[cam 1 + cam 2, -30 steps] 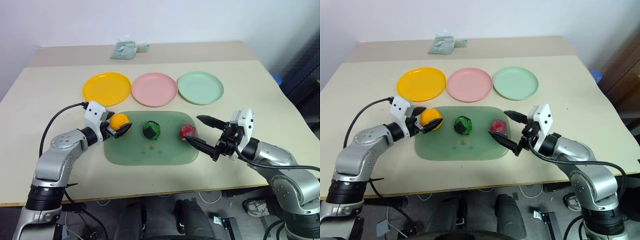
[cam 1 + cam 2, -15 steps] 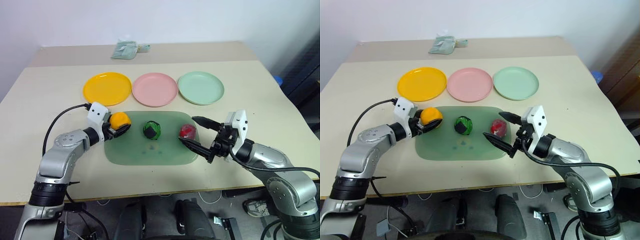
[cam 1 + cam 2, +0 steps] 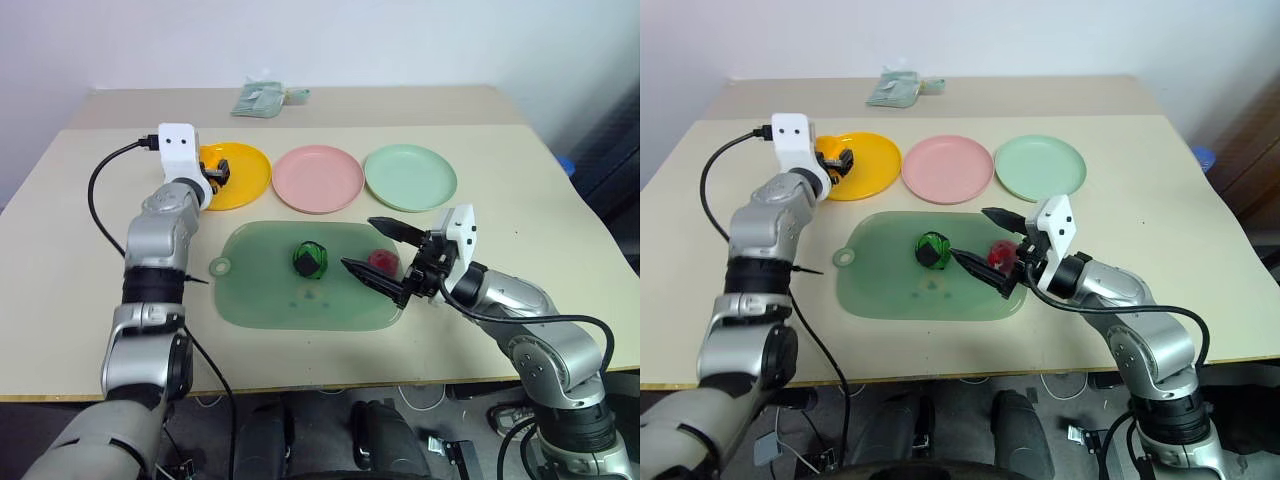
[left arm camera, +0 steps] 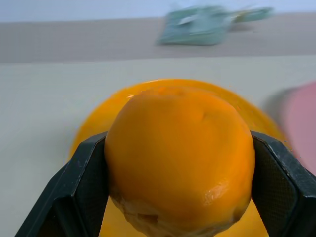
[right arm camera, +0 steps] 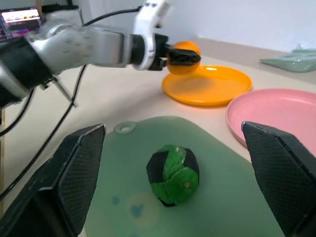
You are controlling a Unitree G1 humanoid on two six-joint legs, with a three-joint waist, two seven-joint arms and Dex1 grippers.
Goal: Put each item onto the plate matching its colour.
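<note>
- Left eye view: left arm stretched forward, left gripper (image 3: 213,172) clamped on the orange lump (image 4: 178,160), held just above the yellow-orange plate (image 3: 247,178).
- Right arm bent, right gripper (image 3: 378,256) level, fingers spread wide, empty, above the red-pink lump (image 3: 380,263) without touching.
- Lumps: three; dark green lump (image 3: 309,259) at board (image 3: 262,296) centre, red-pink at its 3 o'clock.
- Plates: three in a row, pink plate (image 3: 317,178) in the middle, mint plate (image 3: 410,177) at its 3 o'clock.

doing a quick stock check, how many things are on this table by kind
plates: 3, yellow, pink, mint green
lumps: 3, orange, dark green, red
green board: 1
grey-green packet: 1
total: 8
</note>
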